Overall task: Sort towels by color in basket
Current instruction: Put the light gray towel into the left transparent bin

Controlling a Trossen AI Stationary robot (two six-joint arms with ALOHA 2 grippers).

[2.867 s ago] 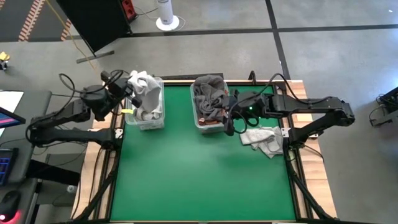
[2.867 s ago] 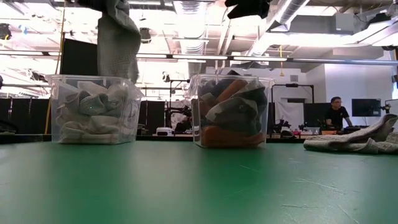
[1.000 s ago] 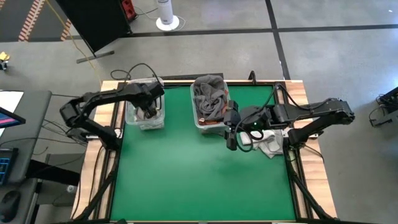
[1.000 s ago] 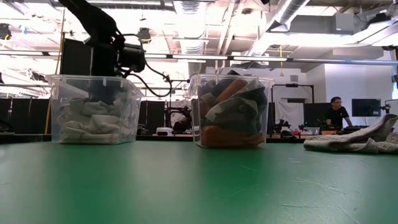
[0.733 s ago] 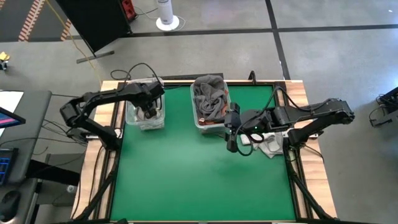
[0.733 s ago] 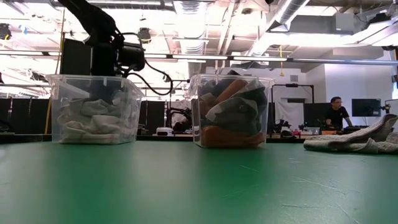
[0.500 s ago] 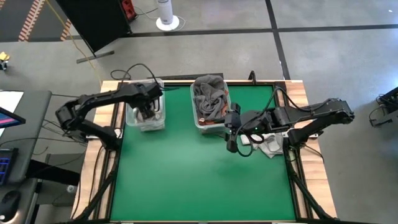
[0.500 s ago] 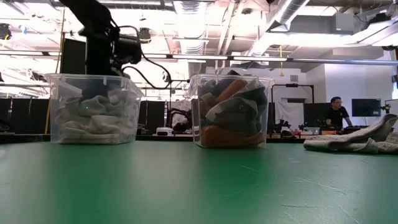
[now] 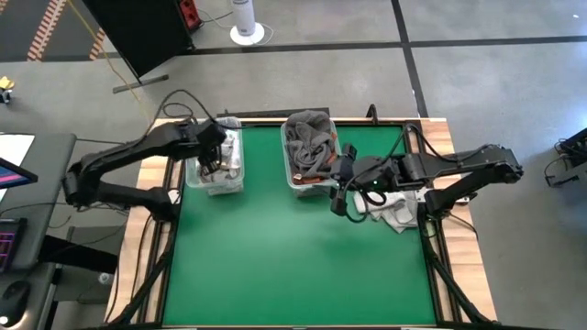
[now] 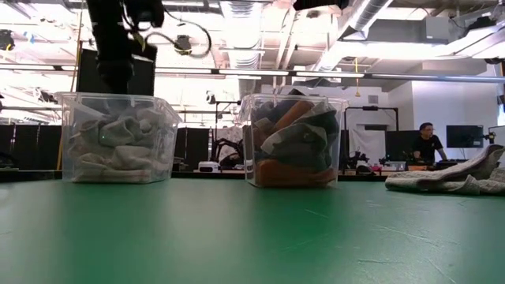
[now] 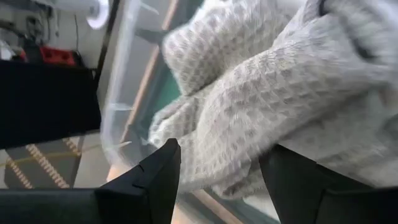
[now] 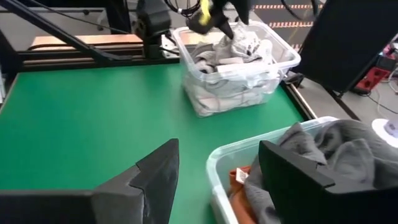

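Left gripper (image 9: 211, 158) hovers over the left clear bin (image 9: 229, 174), fingers spread, nothing in them, pale towels (image 11: 292, 93) lying inside. Right gripper (image 9: 336, 192) sits beside the darker-towel bin (image 9: 295, 176), also spread and empty. 1 light towel pile (image 9: 390, 209) lies on the table (image 9: 293, 266).

Bright, even light falls from overhead, and my arms throw only faint, soft shadows on the green table (image 9: 293, 247). Seen from table height, the ceiling lights (image 10: 237, 31) blow out to white glare and the room behind goes hazy, while the near table surface is soft and out of focus. Past my left fingers (image 11: 155, 180) the waffle-weave towel (image 11: 280, 99) is close and blurred. My right wrist view is clear, with its straight lines bowing at the edges.
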